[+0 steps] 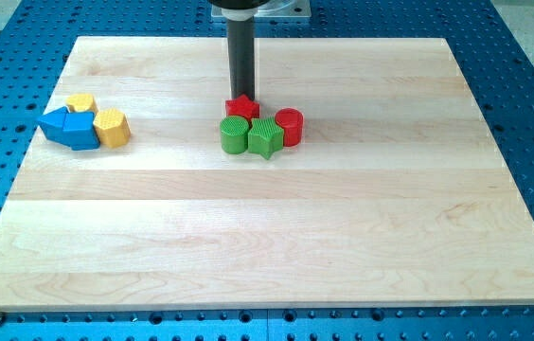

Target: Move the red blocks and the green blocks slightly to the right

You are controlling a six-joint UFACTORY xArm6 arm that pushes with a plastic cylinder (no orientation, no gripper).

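Camera view: my tip (242,95) is sitting at the lower end of the dark rod, which is coming down from the view's top, and it is resting right at the 12 o'clock edge of the red star block (242,107); contact looks likely, though I cannot tell for sure. The arm is carrying no claw, only this rod, so there is no open or closed state to tell.

The red star is lying near the middle of the wooden surface (267,237), slightly toward the view's top. The green cylinder (234,135) is sitting at its 6 to 7 o'clock, touching it. The green star block (265,138) is lying at the cylinder's 3 o'clock, pressed against it. The red cylinder (289,126) is standing at the green star's 2 o'clock, touching it.

Well apart, at the cluster's 9 o'clock, the blue blocks (70,128) are huddling together with a yellow block (80,102) at their 12 o'clock and a yellow hexagonal block (112,127) at their 3 o'clock.
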